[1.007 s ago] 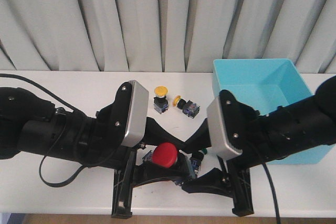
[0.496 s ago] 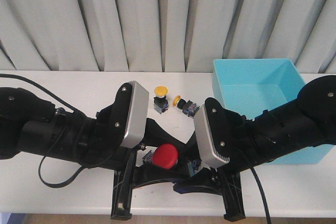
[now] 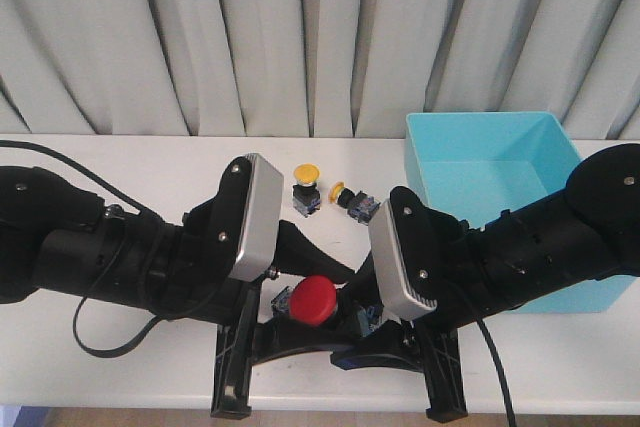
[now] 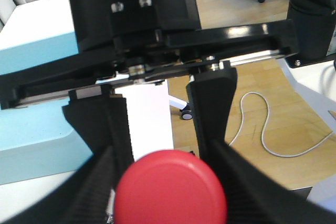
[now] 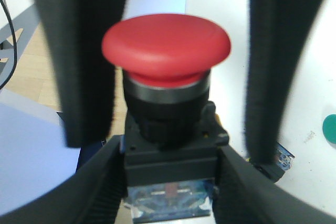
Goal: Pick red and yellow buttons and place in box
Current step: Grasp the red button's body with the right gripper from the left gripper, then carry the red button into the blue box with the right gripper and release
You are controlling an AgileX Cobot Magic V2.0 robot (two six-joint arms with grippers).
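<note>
Counter (image 3: 130, 152) white, backed by grey curtains (image 3: 300, 37). At left, left gripper (image 3: 290, 322) high over the front edge, black fingers (image 4: 107, 145) spread on either side of the red button (image 3: 312, 299), whether pressing on it or just flanking it cannot be told. Red button between both grippers near the front middle of the counter, cap up, black-and-blue block body beneath, filling the right wrist view (image 5: 167, 51). Right gripper (image 3: 385, 332) meeting it from the other side, fingers (image 5: 265, 66) closed on the body below the cap. Green-capped switch (image 5: 329, 129) just beside the red one, mostly hidden by the arms. Farther back, near the middle, two yellow buttons (image 3: 306, 190) (image 3: 356, 201), the second tipped on its side. At right, box (image 3: 500, 162), turquoise, well apart from the red button, partly blocked by the right arm.
</note>
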